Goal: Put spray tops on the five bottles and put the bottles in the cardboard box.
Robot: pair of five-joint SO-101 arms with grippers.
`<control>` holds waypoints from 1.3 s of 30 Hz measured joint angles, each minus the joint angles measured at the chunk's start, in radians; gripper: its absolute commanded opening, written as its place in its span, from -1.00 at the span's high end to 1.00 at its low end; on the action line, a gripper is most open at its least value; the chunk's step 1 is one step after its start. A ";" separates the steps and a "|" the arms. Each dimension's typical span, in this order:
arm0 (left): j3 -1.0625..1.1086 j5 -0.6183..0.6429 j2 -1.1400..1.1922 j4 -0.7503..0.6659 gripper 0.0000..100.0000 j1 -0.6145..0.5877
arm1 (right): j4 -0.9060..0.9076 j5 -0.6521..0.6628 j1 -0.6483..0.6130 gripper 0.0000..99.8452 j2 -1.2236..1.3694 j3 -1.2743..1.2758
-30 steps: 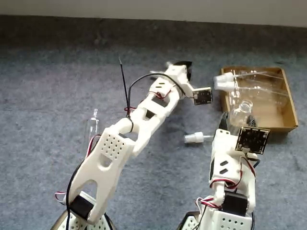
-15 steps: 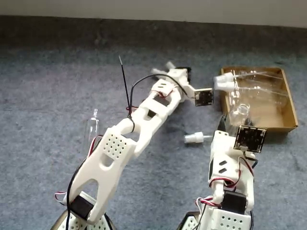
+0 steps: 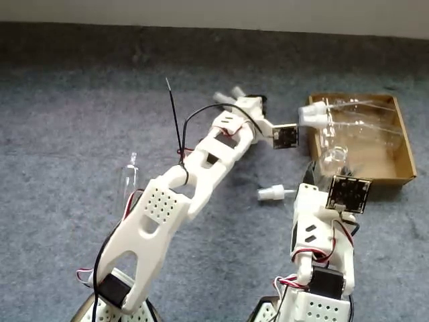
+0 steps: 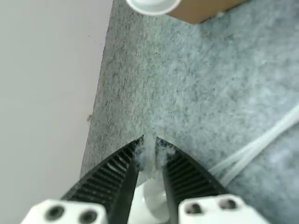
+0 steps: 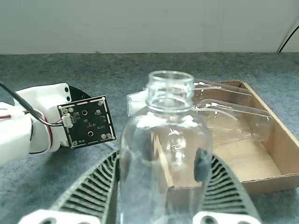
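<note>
Jaws on the right gripper (image 5: 162,161) clamp an uncapped bottle (image 5: 163,121) upright beside the three-o'clock cardboard box (image 5: 280,144). The left gripper (image 4: 148,140) pinches a spray top (image 4: 153,198), we judge for capping it.

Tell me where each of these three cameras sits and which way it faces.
High view: fixed overhead, looking down on the grey carpet, both arms and the cardboard box.
Left wrist view: on the left arm's wrist, looking along the left fingers, shut on a white spray top, toward carpet and wall.
Right wrist view: on the right wrist, looking past the right fingers gripping an open bottle toward the box.
Shared: high and right wrist views both show that bottle and box.
</note>
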 measured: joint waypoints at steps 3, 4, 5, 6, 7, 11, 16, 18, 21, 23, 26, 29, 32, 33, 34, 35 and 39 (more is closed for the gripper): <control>-0.002 0.000 -0.006 0.055 0.99 0.000 | 0.000 0.000 0.000 0.72 0.000 0.000; -0.003 0.000 -0.015 0.087 0.99 0.000 | 0.000 0.000 0.000 0.72 0.000 0.000; -0.003 0.000 -0.029 0.129 0.99 0.000 | 0.000 0.000 0.000 0.72 0.000 0.000; -0.003 0.000 -0.044 0.172 0.99 0.000 | 0.000 0.000 0.000 0.72 0.000 0.000; -0.003 0.000 -0.061 0.219 0.99 0.000 | 0.000 0.000 0.000 0.72 0.000 0.000; -0.003 0.041 -0.120 0.404 0.99 0.000 | 0.000 0.000 0.000 0.72 0.000 0.000; -0.015 0.123 -0.161 0.578 0.99 -0.002 | 0.000 0.000 0.000 0.72 0.000 0.000; -0.018 0.137 -0.175 0.635 0.99 -0.002 | 0.000 0.000 0.000 0.72 0.000 0.000; -0.023 0.144 -0.201 0.732 0.99 -0.002 | 0.000 0.000 0.000 0.72 0.000 0.000; -0.023 0.144 -0.224 0.801 0.99 -0.003 | 0.000 0.000 0.000 0.72 0.000 0.000; -0.021 0.144 -0.262 0.904 0.99 -0.003 | 0.000 0.000 0.000 0.72 0.000 0.000; -0.020 0.146 -0.302 1.008 0.99 -0.003 | 0.000 0.000 0.000 0.72 0.000 0.000; -0.018 0.147 -0.339 1.096 0.99 -0.005 | 0.000 0.000 0.000 0.72 0.000 0.000; -0.018 0.147 -0.354 1.119 0.99 -0.006 | 0.000 0.000 0.000 0.72 0.000 0.000; -0.018 0.147 -0.368 1.142 0.99 -0.006 | 0.000 0.000 0.000 0.72 0.000 0.000; -0.018 0.147 -0.384 1.162 0.99 -0.006 | 0.000 0.000 0.000 0.72 0.000 0.000; -0.018 0.147 -0.433 1.211 0.99 -0.005 | 0.000 0.000 0.000 0.72 0.000 0.000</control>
